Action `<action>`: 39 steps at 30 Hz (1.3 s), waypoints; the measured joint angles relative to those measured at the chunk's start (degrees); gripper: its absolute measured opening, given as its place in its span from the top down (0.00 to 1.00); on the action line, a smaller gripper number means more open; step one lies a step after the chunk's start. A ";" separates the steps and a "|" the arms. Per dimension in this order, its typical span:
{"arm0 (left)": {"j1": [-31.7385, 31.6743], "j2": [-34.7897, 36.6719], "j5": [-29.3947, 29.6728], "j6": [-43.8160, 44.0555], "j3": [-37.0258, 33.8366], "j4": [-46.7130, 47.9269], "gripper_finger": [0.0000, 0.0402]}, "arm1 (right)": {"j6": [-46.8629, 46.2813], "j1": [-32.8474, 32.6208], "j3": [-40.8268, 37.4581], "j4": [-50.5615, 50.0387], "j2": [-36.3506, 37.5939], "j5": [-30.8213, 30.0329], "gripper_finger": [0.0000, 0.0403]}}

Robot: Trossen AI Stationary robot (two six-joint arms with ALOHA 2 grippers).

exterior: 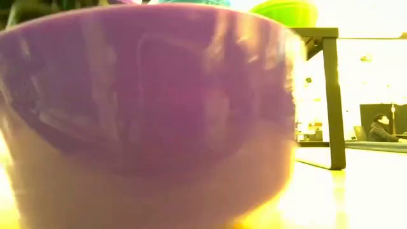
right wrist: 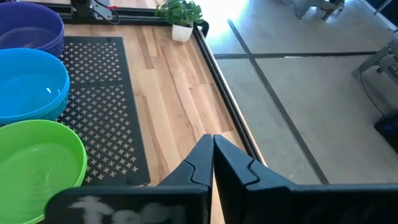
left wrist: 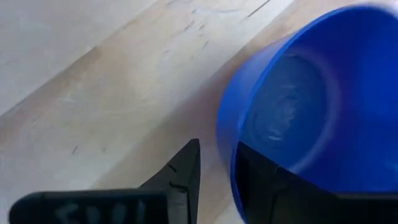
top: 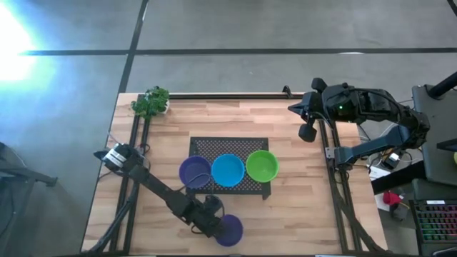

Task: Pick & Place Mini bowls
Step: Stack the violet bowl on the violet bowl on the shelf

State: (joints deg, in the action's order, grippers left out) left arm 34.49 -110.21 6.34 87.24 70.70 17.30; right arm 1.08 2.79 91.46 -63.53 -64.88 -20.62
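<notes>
From overhead I see three glossy round bowls in a row on the black mesh mat (top: 207,150): a purple bowl (top: 194,171) on the left, a blue bowl (top: 228,170) in the middle and a green bowl (top: 262,165) on the right, each touching its neighbour, and all three look empty. A fourth bowl (top: 229,230), purple here, sits off the mat on the wooden table (top: 300,207) near the front edge, and my left gripper (top: 213,220) is right at its rim. The right gripper (top: 307,118) hangs by the table's right rail, well apart from every bowl, and a small potted plant (top: 151,102) stands at the far left corner. From table height the fourth bowl (exterior: 146,108) fills nearly the whole picture, its shiny purple wall close to the lens, with the green bowl's rim (exterior: 286,11) peeking behind it. In the left wrist view that bowl (left wrist: 311,106) reads bright blue and is empty; one finger (left wrist: 180,171) stands outside its wall and the other reaches inside, so the narrow jaws straddle the rim. In the right wrist view the right gripper (right wrist: 212,155) has its fingertips pressed together on nothing, and the three bowls lie on the mat (right wrist: 102,106) off to one side.
</notes>
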 joint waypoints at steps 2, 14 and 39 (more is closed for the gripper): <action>-0.22 -0.71 -1.18 -0.08 0.00 -0.08 0.79 | 0.00 -0.02 0.00 -0.02 0.00 0.00 0.98; -0.30 -0.01 -2.76 -1.42 0.33 0.05 0.99 | 0.00 -0.01 0.00 -0.02 0.00 0.00 0.98; -0.68 11.18 -2.75 -22.82 17.17 12.60 1.00 | -0.04 0.00 0.00 -0.07 -0.02 0.00 0.98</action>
State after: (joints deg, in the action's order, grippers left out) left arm 33.81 -99.03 3.59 64.42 87.87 29.90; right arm 1.04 2.78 91.46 -63.59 -64.90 -20.62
